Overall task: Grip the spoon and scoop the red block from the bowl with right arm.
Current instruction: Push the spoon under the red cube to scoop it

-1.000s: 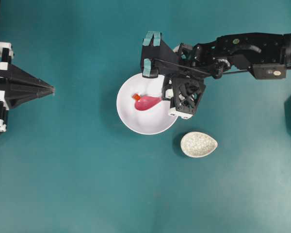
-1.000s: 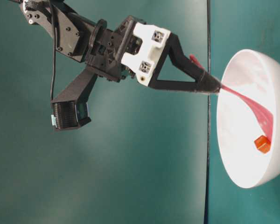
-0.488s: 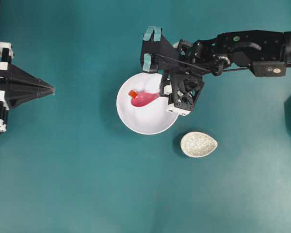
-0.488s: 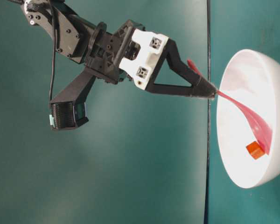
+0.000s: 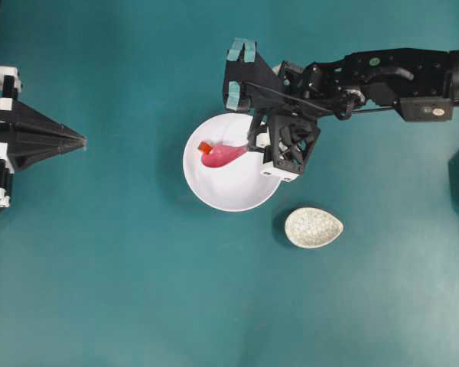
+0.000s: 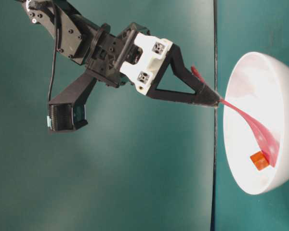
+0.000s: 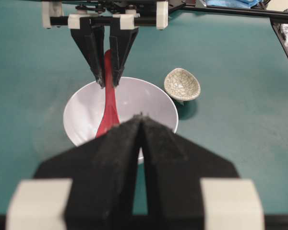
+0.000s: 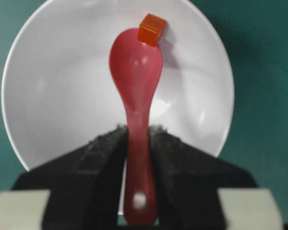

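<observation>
A: Which way does the spoon point(image 8: 137, 91) point?

B: Straight out from the right gripper point(image 8: 137, 136). Its long axis runs in line with the fingers point(image 8: 103, 158), handle back between them, scoop forward over the inside of the bowl point(image 8: 48, 105). In the overhead view the spoon point(image 5: 223, 154) stretches from the gripper point(image 5: 252, 144) toward the left of the picture, scoop at the far end.

A: And the gripper's hold?

B: Both fingers press on the handle from either side, only as far apart as the handle is thick. A stub of handle sticks out behind the grip.

A: Where is the red block point(image 8: 152, 29)?

B: At the far tip of the scoop, on the side away from the gripper, touching the spoon's front edge. Whether it sits on the rim of the scoop or just beyond it on the bowl wall, I cannot tell.

A: Does another view help?

B: The table-level view shows the spoon point(image 6: 253, 130) sloping down from the gripper point(image 6: 216, 102) into the bowl point(image 6: 241, 159), with the block point(image 6: 259, 160) beside the low end of the scoop. The overhead view hides that slope. The left wrist view shows the left gripper point(image 7: 140, 125) with its fingers together, holding nothing, well back from the bowl point(image 7: 79, 112); the block is hidden there. A small speckled dish point(image 5: 313, 227) lies just beside the bowl, on the right gripper's side.
</observation>
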Motion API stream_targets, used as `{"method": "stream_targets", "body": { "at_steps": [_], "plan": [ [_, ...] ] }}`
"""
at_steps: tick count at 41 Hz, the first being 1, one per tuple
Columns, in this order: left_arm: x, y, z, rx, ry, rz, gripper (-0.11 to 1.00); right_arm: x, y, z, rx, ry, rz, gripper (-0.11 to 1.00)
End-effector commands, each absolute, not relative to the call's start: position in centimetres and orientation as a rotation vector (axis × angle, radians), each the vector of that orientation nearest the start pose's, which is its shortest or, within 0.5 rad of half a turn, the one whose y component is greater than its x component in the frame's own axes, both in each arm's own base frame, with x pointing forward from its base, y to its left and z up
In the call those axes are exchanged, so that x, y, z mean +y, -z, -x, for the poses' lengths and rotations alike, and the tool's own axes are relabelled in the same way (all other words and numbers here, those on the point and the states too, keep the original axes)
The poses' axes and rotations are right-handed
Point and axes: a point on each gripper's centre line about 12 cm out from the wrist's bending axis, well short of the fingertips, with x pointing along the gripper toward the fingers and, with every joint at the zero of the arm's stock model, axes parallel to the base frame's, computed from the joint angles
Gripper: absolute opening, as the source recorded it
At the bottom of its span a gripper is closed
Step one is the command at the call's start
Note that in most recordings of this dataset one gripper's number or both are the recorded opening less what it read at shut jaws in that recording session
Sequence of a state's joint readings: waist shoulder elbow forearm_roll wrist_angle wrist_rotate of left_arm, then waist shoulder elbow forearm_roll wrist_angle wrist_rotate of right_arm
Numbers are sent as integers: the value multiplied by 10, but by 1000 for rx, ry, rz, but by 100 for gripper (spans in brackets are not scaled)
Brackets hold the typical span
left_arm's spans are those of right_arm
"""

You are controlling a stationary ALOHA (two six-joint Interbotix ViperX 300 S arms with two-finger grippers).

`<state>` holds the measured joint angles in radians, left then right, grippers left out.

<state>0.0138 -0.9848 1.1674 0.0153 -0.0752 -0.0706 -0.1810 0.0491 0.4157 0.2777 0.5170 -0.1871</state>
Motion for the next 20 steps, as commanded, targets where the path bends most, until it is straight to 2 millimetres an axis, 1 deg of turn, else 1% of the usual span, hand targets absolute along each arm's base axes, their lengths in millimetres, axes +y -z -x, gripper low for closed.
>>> {"method": "stream_targets", "body": {
  "at_steps": [1, 20],
  "plan": [
    [3, -288, -198, 72, -16, 54, 0, -60, -212, -404, 888, 77, -196, 24],
    [3, -288, -198, 73, -16, 54, 0, -60, -212, -389, 804, 111, -193, 24]
  ]
}}
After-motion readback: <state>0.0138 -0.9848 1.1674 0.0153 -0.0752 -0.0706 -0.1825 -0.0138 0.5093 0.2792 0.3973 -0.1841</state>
